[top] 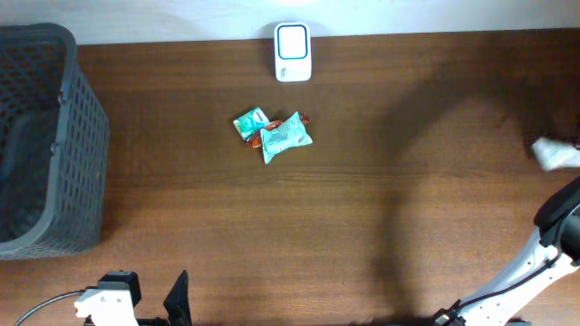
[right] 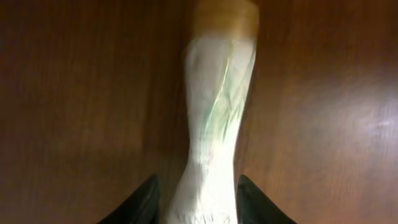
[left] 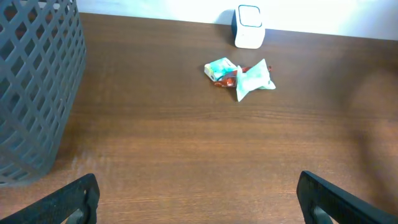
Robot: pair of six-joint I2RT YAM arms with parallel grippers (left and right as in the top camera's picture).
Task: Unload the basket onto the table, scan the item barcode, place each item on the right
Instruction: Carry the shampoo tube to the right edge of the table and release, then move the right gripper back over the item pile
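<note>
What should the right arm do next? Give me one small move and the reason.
Probably close the right gripper on the white packet. The packet lies between its fingers, which do not clearly clamp it yet, and it is near the table's right edge, far from the scanner. It likely needs a firm hold before being carried there.

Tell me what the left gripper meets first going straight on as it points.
Probably the teal snack packets, slightly right of the line of the left gripper; the white scanner stands behind them. Height is unclear: it might pass over them.
</note>
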